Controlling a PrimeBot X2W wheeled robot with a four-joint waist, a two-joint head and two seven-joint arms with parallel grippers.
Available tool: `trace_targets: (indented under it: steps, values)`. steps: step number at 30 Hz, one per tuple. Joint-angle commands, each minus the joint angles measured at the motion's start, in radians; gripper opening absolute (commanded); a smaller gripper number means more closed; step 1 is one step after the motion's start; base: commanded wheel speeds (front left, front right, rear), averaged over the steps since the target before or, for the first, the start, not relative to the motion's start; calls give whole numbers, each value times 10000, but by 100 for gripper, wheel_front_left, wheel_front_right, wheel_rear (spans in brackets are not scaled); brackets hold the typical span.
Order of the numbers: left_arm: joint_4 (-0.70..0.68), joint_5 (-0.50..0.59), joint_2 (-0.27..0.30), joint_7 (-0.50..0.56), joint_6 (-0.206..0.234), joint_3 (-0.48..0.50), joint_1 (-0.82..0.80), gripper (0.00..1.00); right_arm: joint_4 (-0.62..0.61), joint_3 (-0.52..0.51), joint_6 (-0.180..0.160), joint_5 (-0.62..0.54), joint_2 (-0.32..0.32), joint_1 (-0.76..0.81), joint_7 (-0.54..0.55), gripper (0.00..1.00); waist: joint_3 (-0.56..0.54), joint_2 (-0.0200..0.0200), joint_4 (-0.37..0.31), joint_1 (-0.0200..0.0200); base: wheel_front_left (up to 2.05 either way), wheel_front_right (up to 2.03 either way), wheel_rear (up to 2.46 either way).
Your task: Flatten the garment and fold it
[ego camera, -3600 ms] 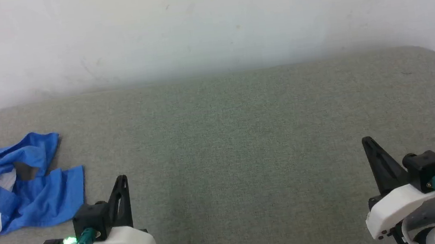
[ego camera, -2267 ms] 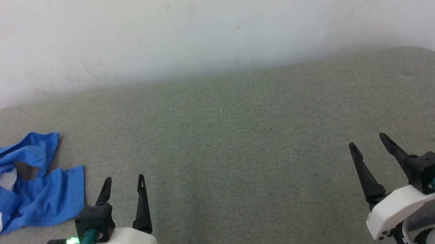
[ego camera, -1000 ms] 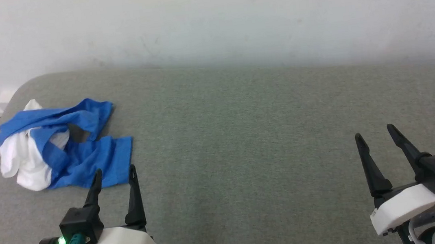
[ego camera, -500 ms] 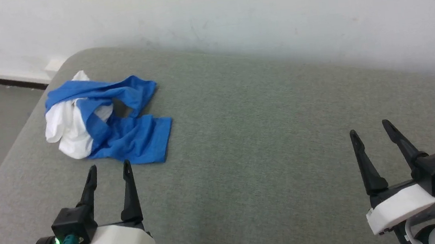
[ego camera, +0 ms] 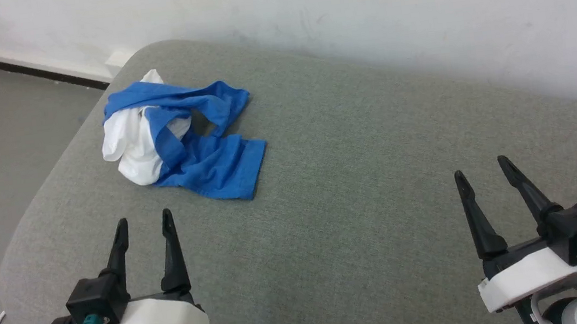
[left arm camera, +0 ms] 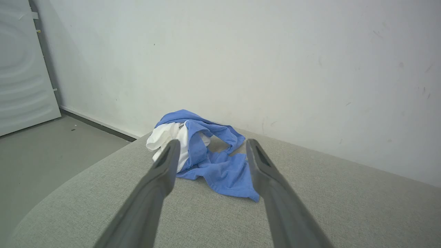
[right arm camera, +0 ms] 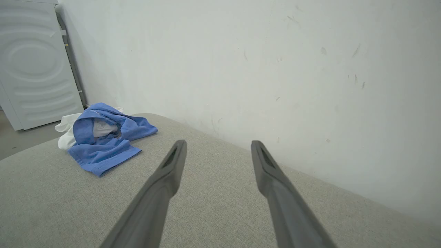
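Blue-and-white shirt (ego camera: 195,156) lies crumpled at 11 o'clock on the grey surface (ego camera: 356,187). Left jaws spread, empty, at 7 o'clock, near it; right jaws spread, empty, at 4 o'clock.

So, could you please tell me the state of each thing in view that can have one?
garment: crumpled heap near the far left corner of the grey table, not flattened, not folded, nothing touching it.
left hand: open, empty, just short of the garment.
right hand: open, empty, well away from the garment.
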Motion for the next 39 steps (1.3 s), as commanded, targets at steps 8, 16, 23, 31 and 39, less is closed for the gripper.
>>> trace_targets:
  steps: [8, 16, 23, 31, 39]
  values:
    - [-27, -269, -17, -278, 281, -96, -220, 100, -235, 62, -5, -92, 20, -176, -160, 100, 292, 0, 406, 0, -4, -4, -4]
    - [-270, -585, -18, -445, -10, 243, -1294, 100, -458, 215, -6, -133, 23, -493, -73, 100, 898, 0, 285, 0, 0, 0, 0]
    - [-108, -401, 67, -591, -572, 1185, -3333, 100, -689, 364, -6, -369, 24, -1011, 117, 100, 2001, 0, -437, 0, 0, 0, 0]
    - [2266, -899, 1374, 253, -978, 1914, -5877, 100, -765, 323, -6, -280, -19, -1529, 64, 100, 3161, 0, -1426, 0, 0, 0, 0]
    - [5305, -1668, 2574, 3703, -1126, 2063, -7905, 100, -687, 380, -7, -140, -74, -2026, -128, 100, 4161, 0, -1971, 0, 0, 0, 0]
